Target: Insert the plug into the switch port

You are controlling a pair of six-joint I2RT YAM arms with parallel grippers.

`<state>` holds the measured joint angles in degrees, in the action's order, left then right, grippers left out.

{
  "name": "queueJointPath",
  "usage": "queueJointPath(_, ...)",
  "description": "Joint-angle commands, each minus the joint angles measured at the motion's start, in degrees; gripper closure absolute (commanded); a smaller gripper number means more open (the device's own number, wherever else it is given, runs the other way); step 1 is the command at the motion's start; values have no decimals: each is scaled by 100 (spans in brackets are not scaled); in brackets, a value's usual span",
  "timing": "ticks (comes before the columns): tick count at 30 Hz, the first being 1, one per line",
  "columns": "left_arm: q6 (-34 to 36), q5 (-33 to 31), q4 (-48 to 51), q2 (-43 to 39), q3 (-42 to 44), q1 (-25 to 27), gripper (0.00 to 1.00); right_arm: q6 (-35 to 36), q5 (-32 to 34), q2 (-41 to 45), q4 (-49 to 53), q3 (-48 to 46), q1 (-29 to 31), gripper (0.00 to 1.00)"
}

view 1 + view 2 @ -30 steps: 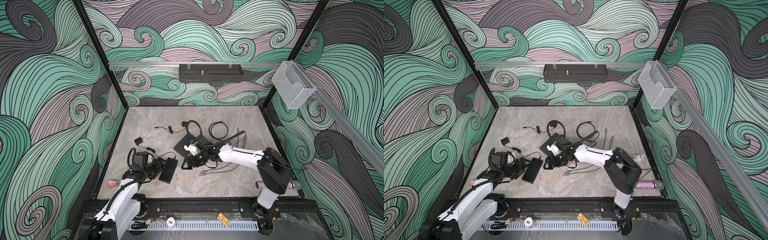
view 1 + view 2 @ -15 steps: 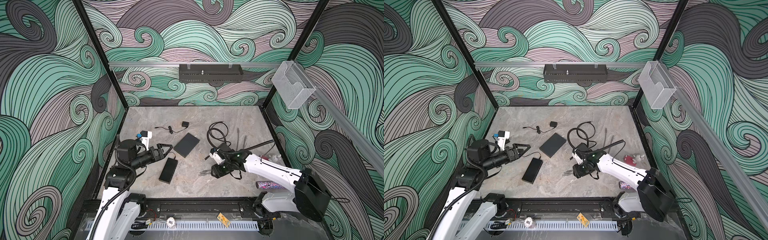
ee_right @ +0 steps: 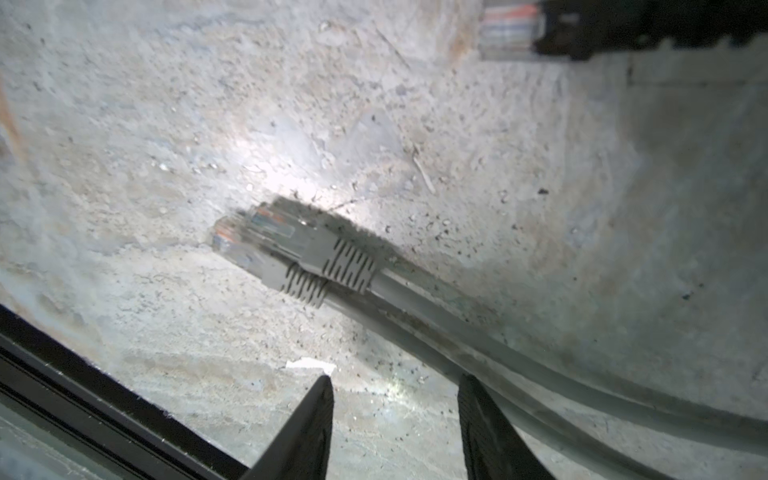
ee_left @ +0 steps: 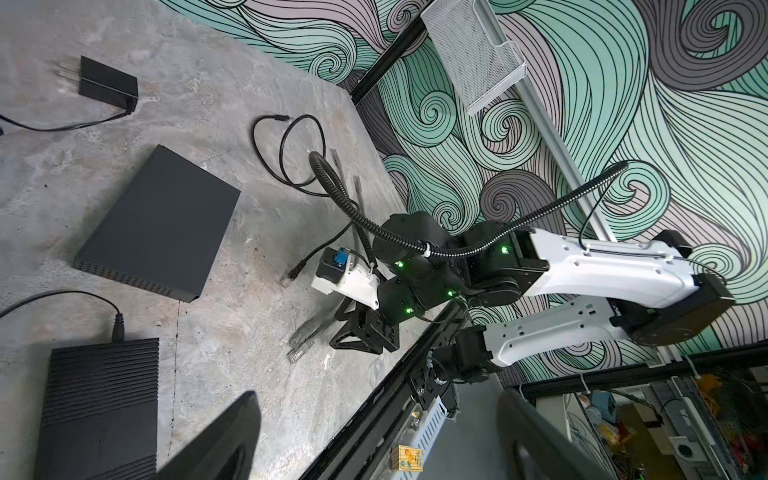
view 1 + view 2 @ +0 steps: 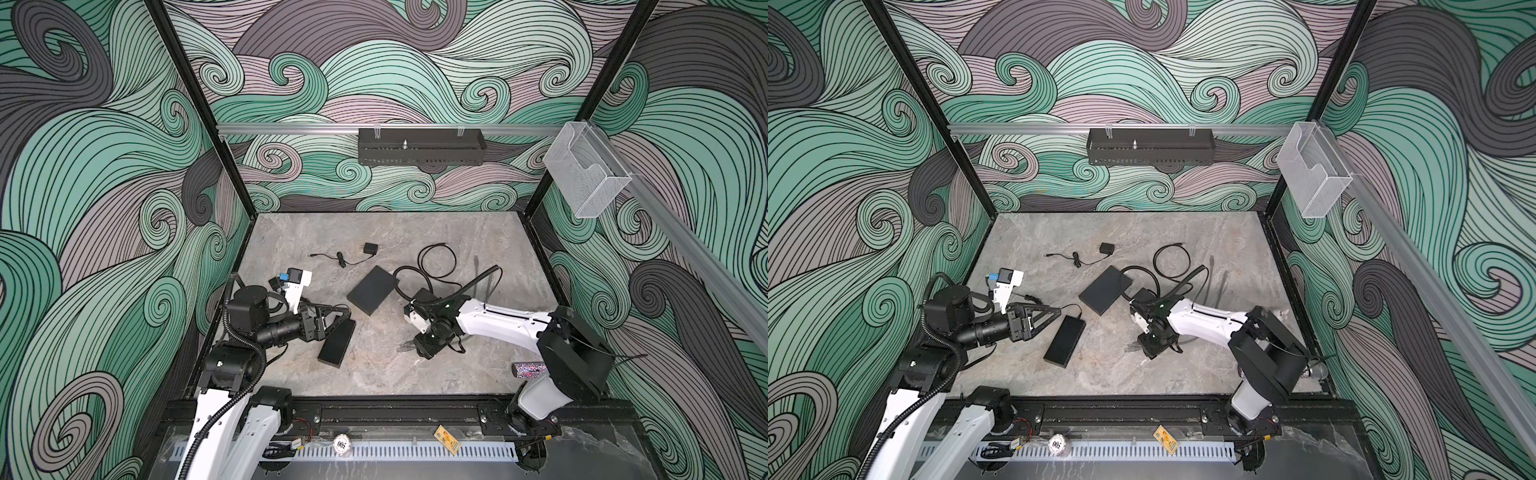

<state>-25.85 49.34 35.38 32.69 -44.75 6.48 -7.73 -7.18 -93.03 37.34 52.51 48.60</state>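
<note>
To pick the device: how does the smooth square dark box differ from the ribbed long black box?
The smooth square dark box is wide and plain; the ribbed long black box is narrow and grooved. The ribbed box has a black cable plugged into its end; the square box shows none. Both lie flat.

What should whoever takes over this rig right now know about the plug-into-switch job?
Left gripper: open, empty, by the ribbed black box, which has a cord plugged in.
Right gripper: open, low over the table, holding nothing. Two gray plugs lie side by side just ahead of it.
Flat black box, probably the switch, lies mid-table; its ports are not visible.
Done: nothing inserted, no plug grasped.
To do: grasp one plug, carry it to the switch, insert it.
</note>
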Motion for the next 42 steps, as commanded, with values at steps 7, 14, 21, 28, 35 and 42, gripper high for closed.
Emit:
queueJointPath(7, 130, -118, -17, 78, -25, 20, 10, 123, 155, -375, -51, 351, 563, 49)
queueJointPath(14, 123, -152, -20, 106, -20, -15, 10, -67, -143, -499, -193, 515, 885, 49)
queueJointPath(21, 106, -154, -39, 145, -8, -37, 10, 144, 464, -113, -149, 431, 915, 48)
queueJointPath(28, 98, -154, -30, 155, -6, -50, 10, 404, 589, -777, -16, 773, 913, 49)
queueJointPath(35, 105, -177, -14, 104, 0, -50, 10, 578, 817, -1009, 70, 953, 909, 50)
queueJointPath(42, 104, -158, -21, 141, 2, -50, 10, 632, 1240, -879, 201, 916, 882, 51)
